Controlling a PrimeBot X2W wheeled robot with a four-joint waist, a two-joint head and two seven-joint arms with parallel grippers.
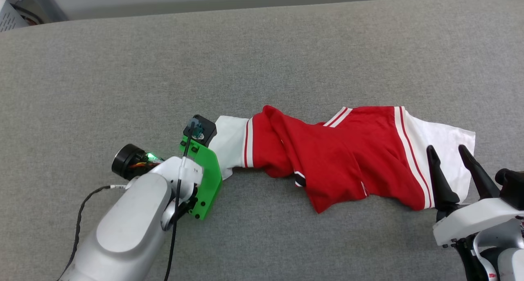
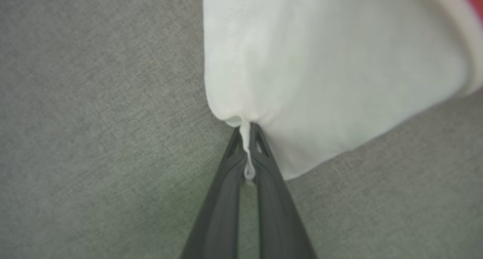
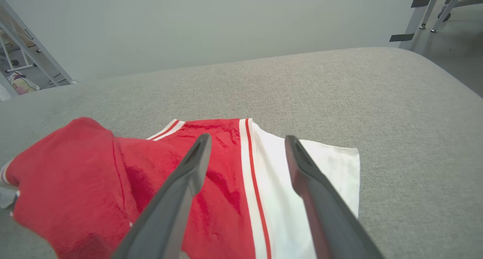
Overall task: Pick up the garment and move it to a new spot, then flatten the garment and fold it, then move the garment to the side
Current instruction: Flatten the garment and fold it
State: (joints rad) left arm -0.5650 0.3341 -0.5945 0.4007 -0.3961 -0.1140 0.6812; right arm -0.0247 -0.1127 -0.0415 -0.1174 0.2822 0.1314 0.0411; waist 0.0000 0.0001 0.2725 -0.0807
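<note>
Shirt [image 1: 335,158] lies bunched on the grey pad [image 1: 262,60], stretched from 9 to 3 o'clock just below the middle of my head view. My left gripper [image 2: 248,131] is pinched shut on a thin fold of the white sleeve [image 2: 320,63] at the 9 o'clock end. My right gripper [image 1: 446,148] stands wide above the other sleeve [image 1: 442,133] at 3 o'clock, gripping nothing. That pinch looks slim: a quick lift could pull it free, and hauling from one end would twist the bunched middle tighter.
</note>
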